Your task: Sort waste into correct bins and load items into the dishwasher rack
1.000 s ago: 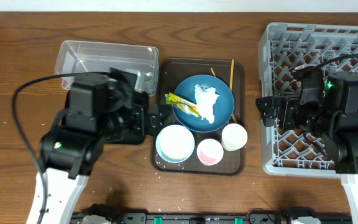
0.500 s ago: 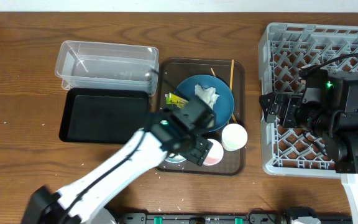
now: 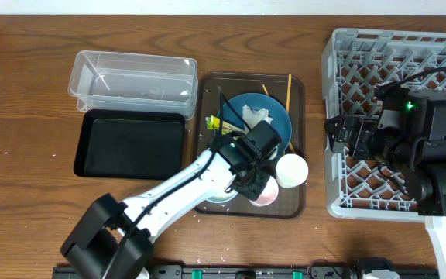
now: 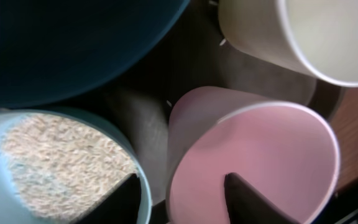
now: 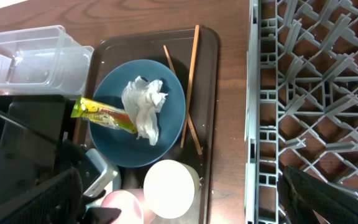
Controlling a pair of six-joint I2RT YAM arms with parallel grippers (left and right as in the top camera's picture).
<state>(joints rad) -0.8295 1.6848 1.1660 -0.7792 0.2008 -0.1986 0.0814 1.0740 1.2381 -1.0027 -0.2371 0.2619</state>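
Note:
My left gripper (image 3: pixel 259 175) is low over the brown serving tray (image 3: pixel 206 87). In the left wrist view its jaws (image 4: pixel 182 199) straddle the near wall of the small pink cup (image 4: pixel 260 155): one finger is inside the cup, the other is over the edge of the light blue bowl (image 4: pixel 138 180), which holds white rice (image 4: pixel 61 155). A small gap still shows beside the wall. The whitish cup (image 3: pixel 292 170) stands to the right. The dark blue dish (image 3: pixel 276 128) carries the crumpled napkin (image 3: pixel 258 118) and the yellow-green wrapper (image 3: pixel 217 124). Chopsticks (image 3: pixel 289 89) lie beside it. My right gripper (image 3: pixel 339 138) hangs open at the grey rack's (image 3: pixel 397 54) left edge.
The clear tub (image 3: pixel 130 77) and the black tray (image 3: pixel 130 143) sit left of the serving tray. My left arm lies across the tray's front left and hides most of the light blue bowl from above. A few rice grains lie on the table near the front.
My left arm has swung from over the black tray to the serving tray and come down onto the pink cup, its jaws narrowing. The right arm has not moved.

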